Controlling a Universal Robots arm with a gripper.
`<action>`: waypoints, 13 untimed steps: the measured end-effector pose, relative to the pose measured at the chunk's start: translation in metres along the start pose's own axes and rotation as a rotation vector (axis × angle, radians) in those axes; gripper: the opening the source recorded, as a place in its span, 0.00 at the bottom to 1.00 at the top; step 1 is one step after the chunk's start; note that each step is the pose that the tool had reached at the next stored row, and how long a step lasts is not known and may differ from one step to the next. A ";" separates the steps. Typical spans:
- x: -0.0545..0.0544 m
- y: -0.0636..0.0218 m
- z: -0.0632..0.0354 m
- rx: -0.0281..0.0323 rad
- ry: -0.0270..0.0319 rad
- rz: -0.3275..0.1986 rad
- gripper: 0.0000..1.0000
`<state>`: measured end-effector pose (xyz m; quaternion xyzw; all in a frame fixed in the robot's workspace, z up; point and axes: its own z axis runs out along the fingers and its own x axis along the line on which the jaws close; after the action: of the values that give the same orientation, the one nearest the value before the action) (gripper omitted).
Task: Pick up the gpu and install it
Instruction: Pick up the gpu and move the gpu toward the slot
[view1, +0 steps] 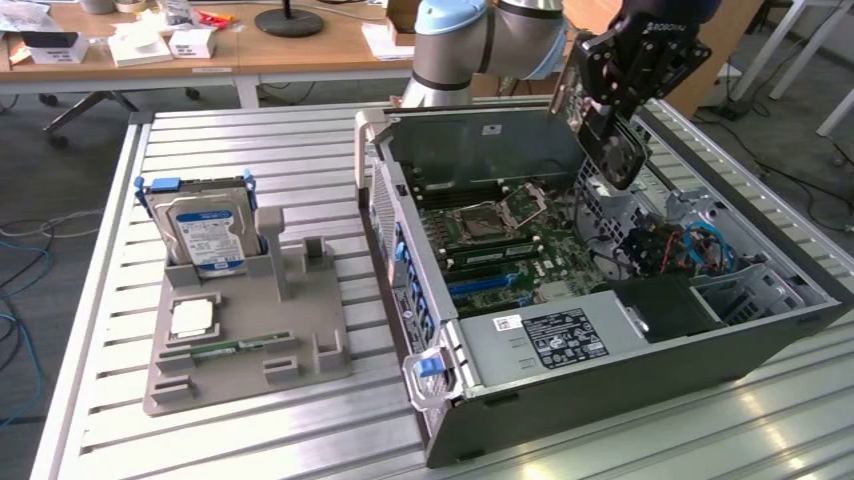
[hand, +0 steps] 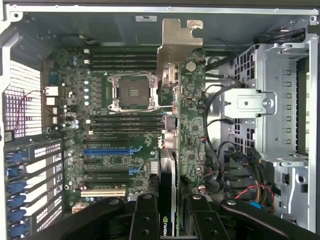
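Gripper (view1: 601, 110), upper right of the exterior view: partly closed, clamped on the gpu (view1: 617, 158). The card hangs on edge above the open computer case (view1: 641, 390), over its motherboard (view1: 514, 245). In the wrist view, fingers (hand: 145, 217) flank the card.

gpu (view1: 618, 155) in pincer (view1: 599, 118) above case (view1: 641, 390)
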<state>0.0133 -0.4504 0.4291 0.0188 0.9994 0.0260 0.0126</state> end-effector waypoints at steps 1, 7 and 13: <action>-0.002 0.0001 0.0001 0.0000 0.0000 0.000 0.26; -0.013 0.0006 0.0004 -0.0001 0.0000 0.000 0.26; -0.024 0.0011 0.0007 -0.0001 0.0000 0.000 0.26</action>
<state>0.0377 -0.4503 0.4290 0.0188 0.9994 0.0260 0.0127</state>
